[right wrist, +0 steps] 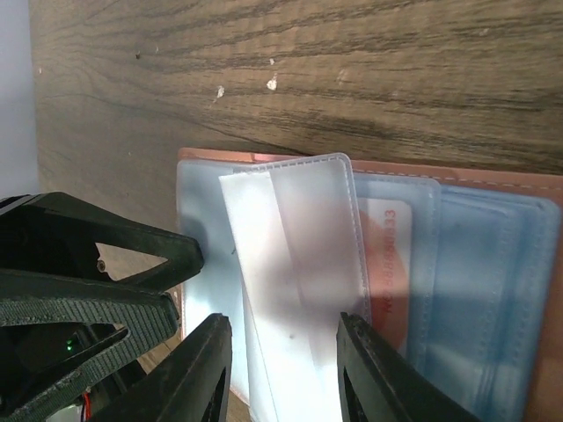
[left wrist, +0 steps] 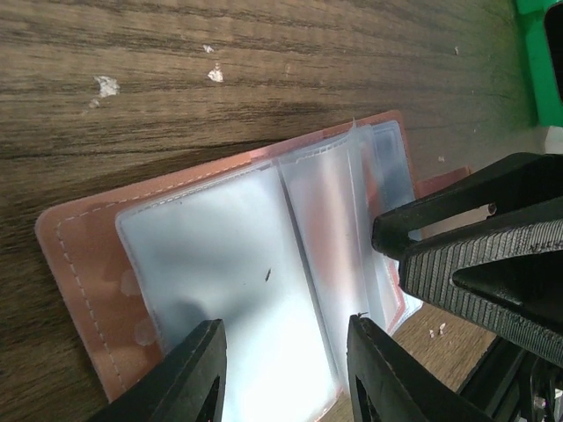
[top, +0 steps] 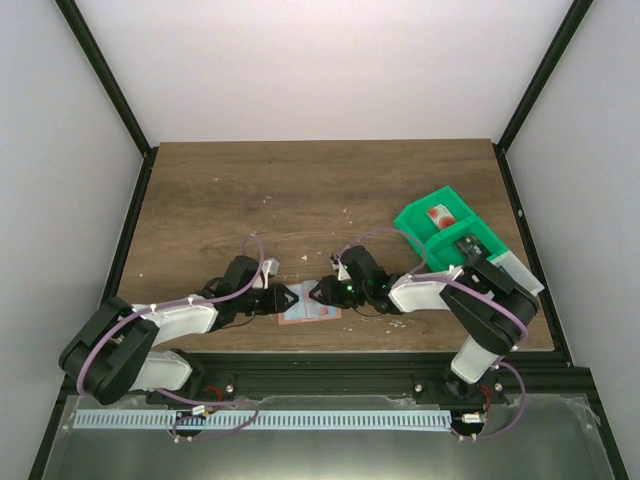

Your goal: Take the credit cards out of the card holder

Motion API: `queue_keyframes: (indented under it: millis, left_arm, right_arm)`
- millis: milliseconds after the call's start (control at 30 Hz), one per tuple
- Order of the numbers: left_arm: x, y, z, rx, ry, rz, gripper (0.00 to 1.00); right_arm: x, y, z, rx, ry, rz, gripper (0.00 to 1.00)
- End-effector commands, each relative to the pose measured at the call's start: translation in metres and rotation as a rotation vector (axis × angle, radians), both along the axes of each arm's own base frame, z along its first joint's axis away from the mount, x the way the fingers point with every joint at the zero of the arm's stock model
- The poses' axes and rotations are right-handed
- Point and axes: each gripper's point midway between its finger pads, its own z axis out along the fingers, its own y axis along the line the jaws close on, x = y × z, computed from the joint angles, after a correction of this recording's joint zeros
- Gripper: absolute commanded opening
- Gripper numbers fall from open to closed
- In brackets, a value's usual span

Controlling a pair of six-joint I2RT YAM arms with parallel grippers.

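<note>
Where the two arms meet near the front edge of the bench [top: 300,190], one card holder [top: 308,312] lies spread open and flat. It is a small folding wallet with a stitched tan-pink cover, and a fan of glossy, clear-to-bluish plastic sleeves [left wrist: 220,264] covers the inside. One red and white card [right wrist: 387,264] with a row of printed digits shows through a sleeve near the spine. One sleeve leaf [right wrist: 290,255], milky and blurred, stands up from the rest.

Two black pincers with ribbed fingers face each other across the wallet. The left pincer [left wrist: 283,334] is released, its two fingers set apart astride the flat sleeves on its half of the holder. The right pincer [right wrist: 283,330] also has its fingers parted, with the raised leaf between them. Whether they pinch that leaf I cannot tell, as it is out of focus there.

Well off to the right sits one green tray [top: 412,220], a moulded plastic box with compartments. One holds a second red and white card [top: 438,215]. The next holds a dark flat shape [top: 466,243], too small to name.

The bench is dark brown wood-grain board, matt, with a scatter of small white flecks [left wrist: 106,85]. Plain white walls close it in on three sides, with black struts [top: 105,75] running up the corners, and a metal rail [top: 300,420] lies along the front by the arm bases.
</note>
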Motion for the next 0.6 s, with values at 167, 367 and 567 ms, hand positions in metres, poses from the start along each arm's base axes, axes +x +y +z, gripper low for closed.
queue_keyframes:
  millis: [167,367,567]
  left_arm:
    - [-0.001,0.001,-0.003,-0.008,-0.005,-0.003,0.39]
    - [-0.001,0.000,-0.004,-0.012,0.001,0.004,0.38]
    - [0.002,-0.002,0.004,-0.030,0.004,0.018,0.35]
  right_arm:
    - [-0.001,0.013,-0.003,0.035,0.039,0.042,0.35]
    - [0.000,0.020,0.005,0.072,0.028,0.063,0.35]
    - [-0.001,0.026,0.007,0.087,0.033,0.083,0.35]
